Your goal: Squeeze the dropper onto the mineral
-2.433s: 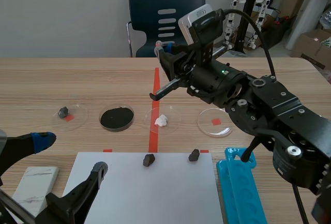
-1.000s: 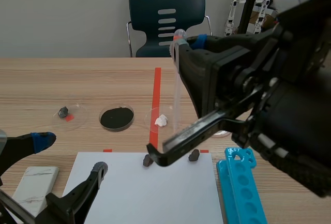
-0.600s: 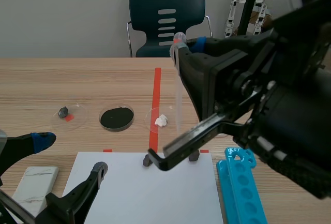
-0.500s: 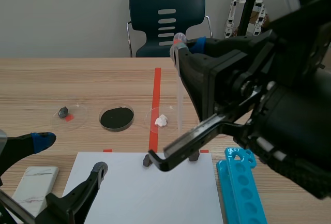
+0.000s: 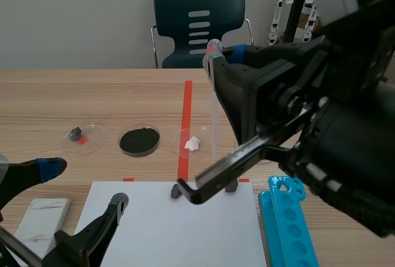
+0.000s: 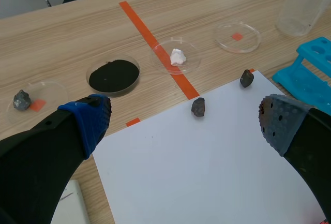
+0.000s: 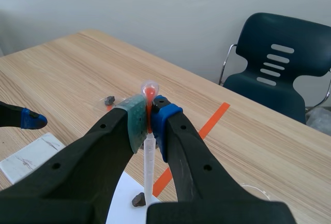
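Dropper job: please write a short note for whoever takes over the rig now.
Right gripper: shut on the dropper, held upright, tip down but still high above the table.
Left gripper: open, low by the paper, holding nothing.
Done: dropper gripped.
Left: bring the tip to the mineral, squeeze the bulb onto the mineral.
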Motion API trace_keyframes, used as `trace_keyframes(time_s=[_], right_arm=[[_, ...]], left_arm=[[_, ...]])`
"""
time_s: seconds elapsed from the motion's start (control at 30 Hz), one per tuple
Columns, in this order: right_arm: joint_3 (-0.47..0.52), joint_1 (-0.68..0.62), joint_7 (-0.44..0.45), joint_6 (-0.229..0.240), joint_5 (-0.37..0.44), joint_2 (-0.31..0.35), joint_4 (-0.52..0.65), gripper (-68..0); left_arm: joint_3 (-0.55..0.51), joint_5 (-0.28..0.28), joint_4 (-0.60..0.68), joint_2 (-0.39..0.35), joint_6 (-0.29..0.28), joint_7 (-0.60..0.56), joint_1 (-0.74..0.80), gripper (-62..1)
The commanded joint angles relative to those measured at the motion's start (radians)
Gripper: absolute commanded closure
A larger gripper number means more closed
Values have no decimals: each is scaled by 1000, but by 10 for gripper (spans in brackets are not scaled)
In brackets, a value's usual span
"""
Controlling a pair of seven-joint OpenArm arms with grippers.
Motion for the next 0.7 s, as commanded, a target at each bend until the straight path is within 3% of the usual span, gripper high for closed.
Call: trace_keyframes(time_s=[0.0,0.67], right_arm=[[3,6,16,0,4,2,10,-11],[3,6,23,0,4,2,10,-11]], left_arm=[[-4,-6,24,2,-1,-14,2,-602],[-4,-6,24,2,-1,-14,2,-602]])
